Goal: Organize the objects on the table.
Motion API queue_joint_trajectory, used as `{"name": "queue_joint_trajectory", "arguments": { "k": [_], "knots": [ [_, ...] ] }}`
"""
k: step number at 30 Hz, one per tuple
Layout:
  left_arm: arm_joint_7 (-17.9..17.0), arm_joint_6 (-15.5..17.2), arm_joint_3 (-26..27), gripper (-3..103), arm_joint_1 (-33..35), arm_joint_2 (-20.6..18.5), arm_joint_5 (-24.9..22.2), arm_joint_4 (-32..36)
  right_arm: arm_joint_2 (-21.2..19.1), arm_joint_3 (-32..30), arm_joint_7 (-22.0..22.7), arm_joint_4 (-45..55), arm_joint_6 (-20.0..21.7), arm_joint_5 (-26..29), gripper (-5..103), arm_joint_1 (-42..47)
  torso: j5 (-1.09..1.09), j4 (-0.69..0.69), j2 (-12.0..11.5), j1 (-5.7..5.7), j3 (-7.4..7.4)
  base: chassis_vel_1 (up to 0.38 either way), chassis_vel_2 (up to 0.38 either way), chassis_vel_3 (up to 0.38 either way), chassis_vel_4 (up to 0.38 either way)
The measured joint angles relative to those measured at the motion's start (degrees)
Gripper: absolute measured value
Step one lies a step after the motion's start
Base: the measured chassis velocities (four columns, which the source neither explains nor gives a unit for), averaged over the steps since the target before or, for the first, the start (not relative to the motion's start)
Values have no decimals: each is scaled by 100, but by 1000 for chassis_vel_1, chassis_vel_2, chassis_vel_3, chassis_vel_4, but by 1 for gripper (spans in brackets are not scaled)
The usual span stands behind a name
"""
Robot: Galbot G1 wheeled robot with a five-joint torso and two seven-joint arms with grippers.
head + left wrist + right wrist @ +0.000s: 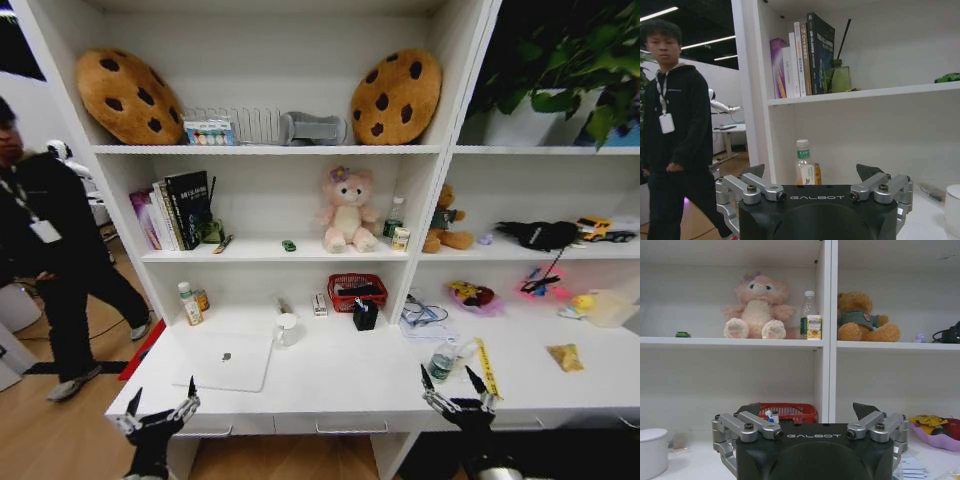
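Observation:
A closed silver laptop (pixel 225 360) lies on the left of the white table (pixel 350 385). On the right part, a small clear green-labelled bottle (pixel 445 358) lies beside a yellow measuring strip (pixel 487 365). A tiny green toy car (pixel 289 245) (pixel 947 77) (pixel 682 334) sits on the shelf above. My left gripper (pixel 160 405) (pixel 812 175) hangs open at the table's front left edge, near the laptop's corner. In front of the clear bottle, my right gripper (pixel 458 388) (pixel 810 412) is open at the front edge. Neither holds anything.
A white cup (pixel 287 328) (pixel 652 452), a red basket (pixel 357 290) (pixel 785 412) and a black holder (pixel 365 314) stand at the table's back. Two small bottles (pixel 188 303) (pixel 804 162) stand back left. A person (pixel 50 260) walks left of the table.

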State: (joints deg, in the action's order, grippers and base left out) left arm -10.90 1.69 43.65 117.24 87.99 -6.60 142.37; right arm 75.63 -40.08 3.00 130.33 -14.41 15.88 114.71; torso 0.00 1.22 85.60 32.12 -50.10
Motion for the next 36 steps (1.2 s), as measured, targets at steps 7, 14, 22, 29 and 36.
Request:
{"name": "queue_joint_trajectory", "arguments": {
  "k": [7, 14, 22, 29, 36],
  "knots": [
    [151, 214, 246, 100, 97, -93, -233, 122, 7, 292, 50, -49, 37, -136, 100, -71, -1, 0, 0, 0, 0, 0, 0, 0, 0],
    [489, 292, 314, 100, 145, -431, -528, 118, -26, 381, 129, -46, 122, -180, 100, -169, -1, 1, 0, 0, 0, 0, 0, 0, 0],
    [671, 342, 407, 100, 161, -854, -774, 103, -50, 520, 230, 45, 183, -299, 100, -187, -1, 1, 0, 0, 0, 0, 0, 0, 0],
    [672, 372, 347, 100, 199, -871, -730, 96, -69, 691, 349, 126, 266, -405, 100, -247, -1, 1, 0, 0, 0, 0, 0, 0, 0],
    [663, 374, 342, 100, 200, -864, -720, 92, -26, 815, 497, 115, 255, -567, 100, -438, -1, 0, 0, 0, 0, 0, 0, 0, 0]
  ]
}}
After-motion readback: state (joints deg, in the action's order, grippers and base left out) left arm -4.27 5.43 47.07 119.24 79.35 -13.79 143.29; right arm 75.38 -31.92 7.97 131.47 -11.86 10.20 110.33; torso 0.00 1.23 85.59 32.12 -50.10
